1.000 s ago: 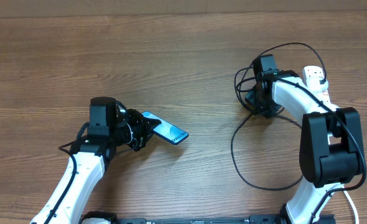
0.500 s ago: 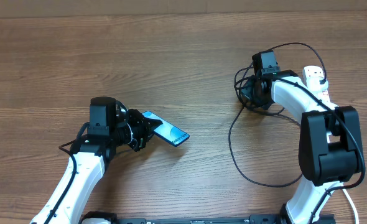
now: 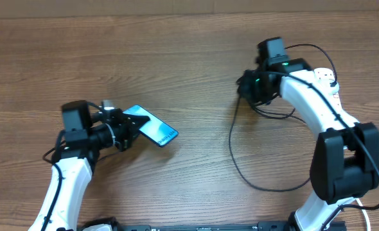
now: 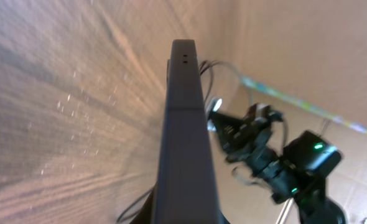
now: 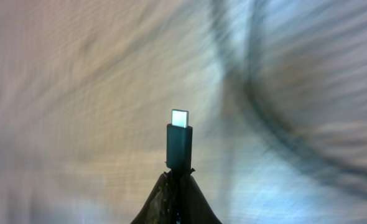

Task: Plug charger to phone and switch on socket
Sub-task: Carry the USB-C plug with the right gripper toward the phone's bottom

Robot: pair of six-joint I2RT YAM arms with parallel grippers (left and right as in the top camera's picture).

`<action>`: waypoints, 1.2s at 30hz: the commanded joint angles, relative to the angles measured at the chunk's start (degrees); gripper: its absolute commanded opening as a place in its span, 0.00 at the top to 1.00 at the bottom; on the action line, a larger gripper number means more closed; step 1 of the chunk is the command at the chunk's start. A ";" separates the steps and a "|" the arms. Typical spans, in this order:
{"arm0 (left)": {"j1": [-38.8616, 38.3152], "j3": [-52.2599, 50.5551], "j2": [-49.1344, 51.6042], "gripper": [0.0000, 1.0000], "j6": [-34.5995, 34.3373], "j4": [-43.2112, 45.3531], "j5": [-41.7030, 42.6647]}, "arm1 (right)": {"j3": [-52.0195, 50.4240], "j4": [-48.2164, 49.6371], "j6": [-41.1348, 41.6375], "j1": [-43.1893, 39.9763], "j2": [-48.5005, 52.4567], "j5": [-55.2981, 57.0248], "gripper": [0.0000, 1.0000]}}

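the slim rectangular smartphone with the lit light-blue screen (image 3: pixel 152 126) was held tilted on edge over the brown wooden table (image 3: pixel 176 58), pinched at one end by the left gripper (image 3: pixel 126 126). the long thin black charger cable (image 3: pixel 231 151) was clamped just behind its tiny connector (image 5: pixel 179 140) by the right gripper (image 5: pixel 177 179) — jaws pressed together on it. the rest was looped on the table beneath the right arm, near the white elongated power strip (image 3: pixel 326 78) — well apart from the smartphone.

The left arm (image 3: pixel 66 183) rises from 7 o'clock, its left gripper (image 3: pixel 126 123) clamped tight and pointing to 3 o'clock. The right arm (image 3: pixel 318 109) arcs from 5 to 1 o'clock, its right gripper (image 3: pixel 246 86) pinched closed and facing 9 o'clock.
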 commanded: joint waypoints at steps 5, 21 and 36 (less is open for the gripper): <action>6.69 0.76 0.02 0.96 5.09 3.37 10.14 | -3.91 1.95 -9.66 13.66 -1.16 4.79 0.96; 4.02 6.10 23.80 0.96 -7.96 36.20 33.05 | -4.26 1.49 -10.25 15.82 -1.16 7.17 0.00; 8.87 9.77 27.65 0.96 -8.11 39.76 34.95 | -7.58 2.21 -6.78 22.93 -1.16 23.56 0.10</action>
